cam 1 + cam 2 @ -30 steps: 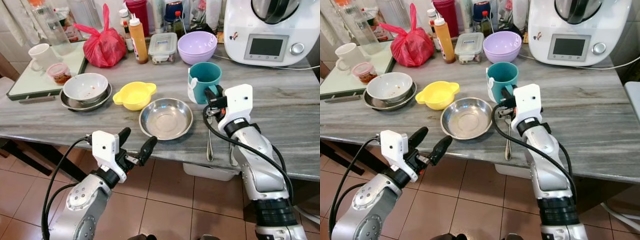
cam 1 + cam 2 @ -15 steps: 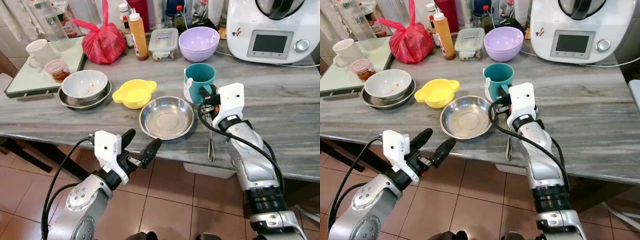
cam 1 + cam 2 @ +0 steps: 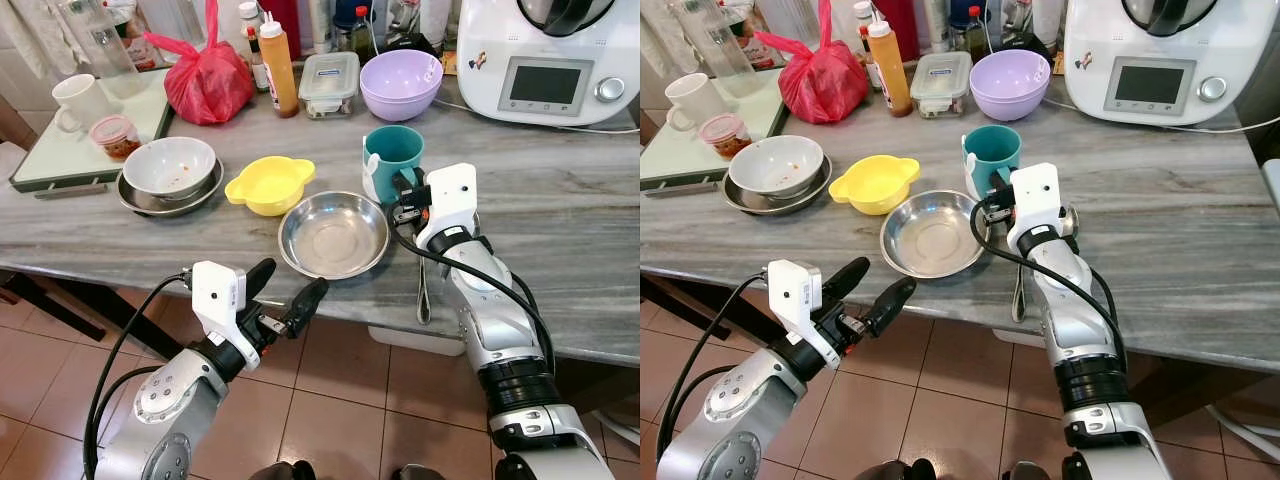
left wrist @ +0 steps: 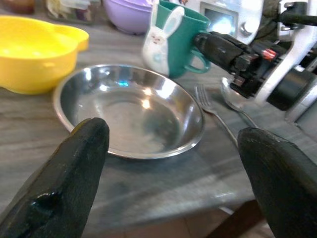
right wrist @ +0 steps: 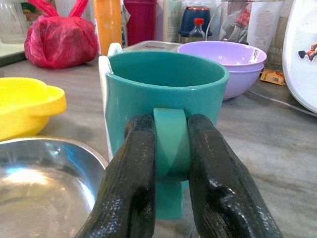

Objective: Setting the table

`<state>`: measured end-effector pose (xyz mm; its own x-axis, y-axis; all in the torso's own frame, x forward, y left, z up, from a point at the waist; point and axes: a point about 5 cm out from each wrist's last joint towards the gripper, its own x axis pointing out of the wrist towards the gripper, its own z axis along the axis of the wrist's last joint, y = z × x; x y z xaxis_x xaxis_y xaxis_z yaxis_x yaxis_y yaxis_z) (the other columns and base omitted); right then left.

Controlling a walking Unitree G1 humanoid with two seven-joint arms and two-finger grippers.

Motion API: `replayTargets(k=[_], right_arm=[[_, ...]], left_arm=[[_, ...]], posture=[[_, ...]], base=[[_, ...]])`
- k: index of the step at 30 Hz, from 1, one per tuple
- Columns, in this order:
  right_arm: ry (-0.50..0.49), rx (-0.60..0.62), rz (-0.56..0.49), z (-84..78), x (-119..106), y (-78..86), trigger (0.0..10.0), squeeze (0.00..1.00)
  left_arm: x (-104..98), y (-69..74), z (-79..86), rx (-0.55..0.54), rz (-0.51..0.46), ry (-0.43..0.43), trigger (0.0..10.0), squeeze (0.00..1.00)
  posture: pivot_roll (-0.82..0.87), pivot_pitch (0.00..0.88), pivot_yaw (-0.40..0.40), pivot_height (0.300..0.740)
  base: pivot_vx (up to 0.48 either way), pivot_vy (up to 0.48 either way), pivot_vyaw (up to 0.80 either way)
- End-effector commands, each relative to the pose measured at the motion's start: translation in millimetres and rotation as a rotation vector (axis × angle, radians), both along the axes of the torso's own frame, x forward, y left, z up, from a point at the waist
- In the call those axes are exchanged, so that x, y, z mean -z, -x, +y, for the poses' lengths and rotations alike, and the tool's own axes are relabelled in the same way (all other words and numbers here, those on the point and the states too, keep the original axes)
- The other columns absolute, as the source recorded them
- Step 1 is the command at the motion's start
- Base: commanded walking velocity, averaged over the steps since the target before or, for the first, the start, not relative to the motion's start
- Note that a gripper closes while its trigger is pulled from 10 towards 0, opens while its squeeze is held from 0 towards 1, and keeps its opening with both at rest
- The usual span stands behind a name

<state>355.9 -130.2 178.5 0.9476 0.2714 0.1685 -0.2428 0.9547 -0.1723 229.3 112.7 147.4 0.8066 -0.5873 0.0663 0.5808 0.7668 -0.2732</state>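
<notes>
The teal mug (image 5: 166,96) is held just above the grey table (image 3: 570,215), just behind the steel bowl (image 3: 333,235) and a little to the bowl's right; the right gripper (image 5: 171,148) has its two black fingers (image 5: 134,163) clamped on the mug's handle (image 5: 171,141), one on each side; the left gripper (image 3: 283,295) hovers above table height in front of the bowl, fingers spread and holding nothing. The risk, as I judge it, lies in that narrow hold; a handle pinched from the sides lets the mug swing or tip about the fingers when lifted, and a careless sideways carry could knock its base against the bowl's rim, or the fork (image 4: 213,106) and spoon (image 4: 233,96) lying just right of the bowl could be swept by the wrist. The right wrist view makes the clamp on the handle plain, which the head views hide behind the white wrist housing; the left wrist view shows a rabbit figure (image 4: 159,42) on the mug's side facing the bowl; the head views give the yellow bowl (image 3: 269,186) left of the steel bowl and the lilac bowl (image 3: 400,84) well behind it.
</notes>
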Motion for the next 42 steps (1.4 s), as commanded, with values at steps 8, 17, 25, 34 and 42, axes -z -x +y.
replayTargets(k=[8,17,25,34,42], right_arm=[[0.004,-0.005,0.011,-0.4,6,-2.6,10.0,0.00],[0.000,-0.016,0.018,0.2,11,-3.3,10.0,1.00],[-0.003,-0.018,0.013,-0.1,11,-4.5,10.0,1.00],[-0.005,-0.032,-0.058,1.9,-7,-3.6,10.0,1.00],[-0.013,-0.045,-0.116,7.1,-21,4.2,10.0,1.00]], left_arm=[[-1,2.6,-2.2,0.061,0.005,-0.002,10.0,0.00],[-1,2.9,-2.9,0.069,0.011,-0.005,10.0,0.00],[-1,1.6,-3.4,0.069,0.010,-0.008,10.0,0.00],[-1,-2.0,-3.6,0.063,0.006,-0.012,10.0,0.00],[-1,-4.3,-3.6,0.063,0.000,-0.016,10.0,0.00]], posture=[[-0.07,0.165,0.138,0.740],[-0.07,0.166,0.140,0.740],[-0.07,0.160,0.142,0.740],[-0.07,0.151,0.145,0.740],[-0.08,0.140,0.145,0.740]], base=[[0.000,0.000,0.00],[0.000,0.000,0.00],[0.000,0.000,0.00],[0.000,0.000,0.00],[0.000,0.000,0.00]])
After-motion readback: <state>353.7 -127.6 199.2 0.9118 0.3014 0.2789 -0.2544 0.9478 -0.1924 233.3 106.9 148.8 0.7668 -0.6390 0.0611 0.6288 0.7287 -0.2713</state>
